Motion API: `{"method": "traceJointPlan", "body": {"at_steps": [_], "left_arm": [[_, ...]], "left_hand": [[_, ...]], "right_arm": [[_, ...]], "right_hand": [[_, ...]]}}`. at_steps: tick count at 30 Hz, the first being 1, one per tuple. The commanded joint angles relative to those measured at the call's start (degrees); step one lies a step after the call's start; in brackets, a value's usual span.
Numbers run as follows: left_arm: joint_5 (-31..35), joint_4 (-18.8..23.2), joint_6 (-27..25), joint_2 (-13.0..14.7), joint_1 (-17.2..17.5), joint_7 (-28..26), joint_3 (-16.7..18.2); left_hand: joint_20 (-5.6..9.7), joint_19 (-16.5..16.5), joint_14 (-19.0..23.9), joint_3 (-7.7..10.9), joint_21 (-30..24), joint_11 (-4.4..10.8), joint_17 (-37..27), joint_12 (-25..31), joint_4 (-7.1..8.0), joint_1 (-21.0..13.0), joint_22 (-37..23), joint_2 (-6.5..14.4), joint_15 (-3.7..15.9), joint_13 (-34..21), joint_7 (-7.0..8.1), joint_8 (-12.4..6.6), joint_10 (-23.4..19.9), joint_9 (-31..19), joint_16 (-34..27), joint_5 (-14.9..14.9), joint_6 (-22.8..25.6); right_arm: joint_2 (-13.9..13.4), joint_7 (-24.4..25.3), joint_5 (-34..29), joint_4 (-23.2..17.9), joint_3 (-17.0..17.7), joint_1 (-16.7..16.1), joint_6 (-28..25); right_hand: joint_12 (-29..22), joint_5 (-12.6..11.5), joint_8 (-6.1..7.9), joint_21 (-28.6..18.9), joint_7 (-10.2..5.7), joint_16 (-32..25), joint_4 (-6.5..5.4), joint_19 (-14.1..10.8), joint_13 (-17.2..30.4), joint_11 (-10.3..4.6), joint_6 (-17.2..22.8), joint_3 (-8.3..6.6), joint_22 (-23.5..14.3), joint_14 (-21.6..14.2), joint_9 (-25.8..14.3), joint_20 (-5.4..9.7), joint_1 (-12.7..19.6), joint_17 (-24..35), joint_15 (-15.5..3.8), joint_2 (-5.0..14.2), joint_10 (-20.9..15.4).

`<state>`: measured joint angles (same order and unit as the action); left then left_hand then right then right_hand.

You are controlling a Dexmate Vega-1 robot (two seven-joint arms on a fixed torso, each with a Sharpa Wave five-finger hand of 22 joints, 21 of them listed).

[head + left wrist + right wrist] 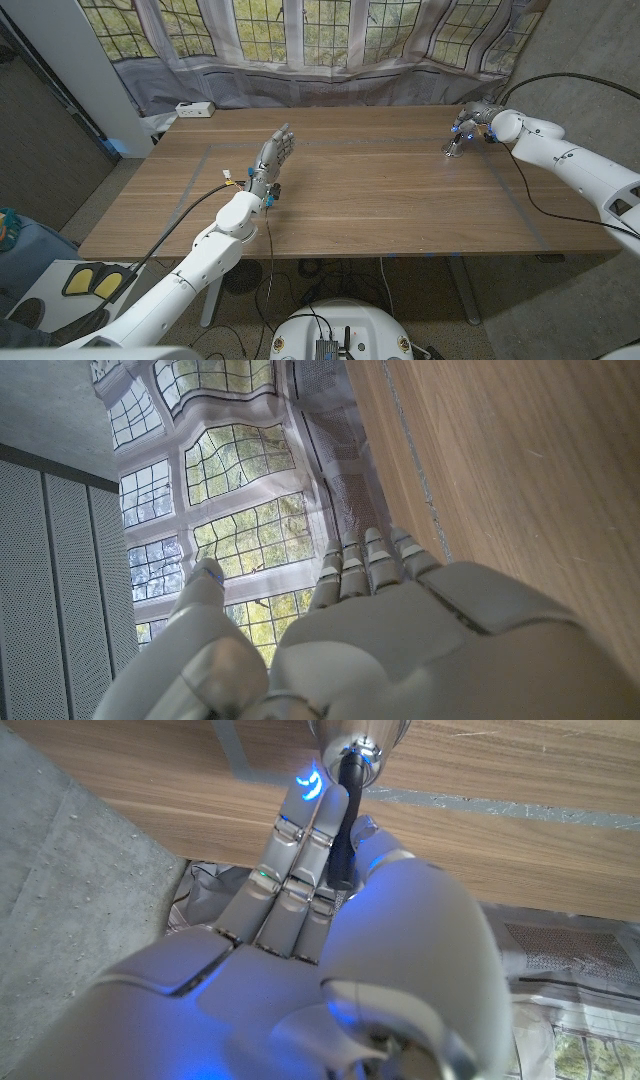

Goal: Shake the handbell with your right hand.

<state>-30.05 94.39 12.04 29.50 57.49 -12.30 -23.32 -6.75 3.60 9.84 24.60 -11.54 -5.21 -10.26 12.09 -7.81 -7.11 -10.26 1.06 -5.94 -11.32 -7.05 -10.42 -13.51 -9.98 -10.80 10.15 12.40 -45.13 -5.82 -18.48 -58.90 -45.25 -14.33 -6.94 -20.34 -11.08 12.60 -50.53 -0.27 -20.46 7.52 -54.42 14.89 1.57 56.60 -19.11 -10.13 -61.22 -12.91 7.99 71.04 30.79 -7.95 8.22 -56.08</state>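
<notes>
The white power strip (194, 108) lies at the far left corner of the brown wooden surface (380, 200), close to the grey curtain (330, 75) that hangs along the far edge under the leaded windows. The left hand (273, 160) stands left of the middle of the surface, its fingers (362, 565) straight, spread a little and holding nothing; in the left wrist view they reach along the wood toward the curtain. From there a broad stretch of bare wood runs toward the right edge, crossed by a faint taped line (350, 143) near the far edge and another near the right edge. Near the far right corner the small silver metal handbell with a black handle (453, 149) stands mouth down on the surface, a little in from the far edge and the right edge. The right hand (474, 121) is at the bell: in the right wrist view its fingers (300, 840) lie along the black handle and the thumb sits on the other side, gripping it, with the shiny bell body just past the fingertips, over the wood.
</notes>
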Motion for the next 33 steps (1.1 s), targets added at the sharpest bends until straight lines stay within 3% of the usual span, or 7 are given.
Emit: {"method": "traceJointPlan", "body": {"at_steps": [1,12,15,20,27,33], "left_arm": [[-0.22,-0.88,0.44,-0.50,-0.22,0.25,-0.16],[-0.29,-1.06,0.21,-0.29,-0.52,0.68,-0.26],[-0.34,-1.12,0.14,-0.27,-0.65,0.81,-0.30],[-0.36,-1.18,-0.02,-0.20,-0.84,1.00,-0.38],[-0.43,-1.22,-0.19,-0.05,-1.02,1.28,-0.43],[-0.61,-1.36,-0.34,0.00,-1.20,1.52,-0.47]], "left_hand": [[0.01,0.14,0.51,0.16,0.04,-0.06,-0.11,0.25,-0.05,-0.49,-0.14,0.16,-0.11,-0.29,-0.14,-0.49,-0.28,-0.30,-0.20,-0.09,0.52],[-0.04,0.11,0.63,0.17,0.05,-0.08,-0.10,0.25,-0.04,-0.50,-0.14,0.19,-0.13,-0.28,-0.08,-0.45,-0.27,-0.30,-0.21,-0.09,0.49],[-0.03,0.12,0.57,0.17,0.05,-0.04,-0.10,0.27,-0.04,-0.50,-0.14,0.19,-0.14,-0.28,0.00,-0.48,-0.31,-0.30,-0.18,-0.09,0.58],[-0.07,0.13,0.63,0.17,0.04,0.00,-0.10,0.26,-0.03,-0.50,-0.14,0.19,-0.11,-0.28,-0.02,-0.47,-0.30,-0.30,-0.20,-0.09,0.58],[-0.11,0.08,0.64,0.18,0.06,-0.13,-0.10,0.28,-0.02,-0.50,-0.15,0.21,-0.10,-0.28,-0.01,-0.48,-0.35,-0.30,-0.18,-0.09,0.66],[-0.14,0.05,0.62,0.18,0.08,0.07,-0.10,0.27,-0.01,-0.50,-0.15,0.21,-0.10,-0.28,-0.02,-0.47,-0.32,-0.30,-0.16,-0.09,0.68]], "right_arm": [[-0.35,-0.14,-1.66,-0.52,-1.04,0.13,-1.06],[-0.96,-0.38,-2.49,-1.70,-1.08,-0.40,-2.09],[-1.17,-0.49,-2.52,-1.99,-0.98,-0.58,-2.13],[-1.48,-0.79,-2.79,-2.60,-0.92,-0.80,-2.45],[-2.00,-1.24,-3.92,-3.99,-1.13,-1.17,-3.67],[-2.20,-3.33,-4.55,-4.44,-1.49,-0.84,-4.63]], "right_hand": [[0.63,-0.05,-0.57,-0.07,-0.31,0.50,-0.02,0.88,-0.01,0.06,-1.63,0.46,0.05,1.81,-0.07,0.27,-0.63,0.03,-0.41,-0.65,1.36],[2.51,0.41,-1.55,0.93,-0.07,3.56,-0.01,4.20,-0.26,0.37,-5.45,0.86,0.25,6.86,0.08,-0.82,-3.15,-1.33,1.23,-2.19,5.35],[3.03,0.61,-1.72,1.91,-0.04,5.21,0.02,6.53,-0.35,0.33,-6.65,1.10,0.36,9.58,0.20,-1.89,-4.28,-2.08,2.44,-3.17,6.54],[3.60,0.79,-1.84,2.95,-0.06,7.33,0.13,8.14,-0.56,0.36,-8.05,1.02,0.55,12.21,0.34,-2.88,-5.55,-3.50,3.22,-4.21,7.85],[5.55,0.66,-2.26,6.80,-0.49,9.84,-0.07,14.41,-0.89,-0.03,-12.98,0.94,0.71,18.12,0.52,-4.90,-8.29,-5.21,4.91,-5.40,12.89],[7.20,0.43,-2.73,9.58,-0.89,10.02,-0.28,16.96,-0.98,-0.28,-19.04,1.09,0.70,22.73,0.63,-5.68,-11.04,-6.40,6.41,-6.61,18.17]]}}
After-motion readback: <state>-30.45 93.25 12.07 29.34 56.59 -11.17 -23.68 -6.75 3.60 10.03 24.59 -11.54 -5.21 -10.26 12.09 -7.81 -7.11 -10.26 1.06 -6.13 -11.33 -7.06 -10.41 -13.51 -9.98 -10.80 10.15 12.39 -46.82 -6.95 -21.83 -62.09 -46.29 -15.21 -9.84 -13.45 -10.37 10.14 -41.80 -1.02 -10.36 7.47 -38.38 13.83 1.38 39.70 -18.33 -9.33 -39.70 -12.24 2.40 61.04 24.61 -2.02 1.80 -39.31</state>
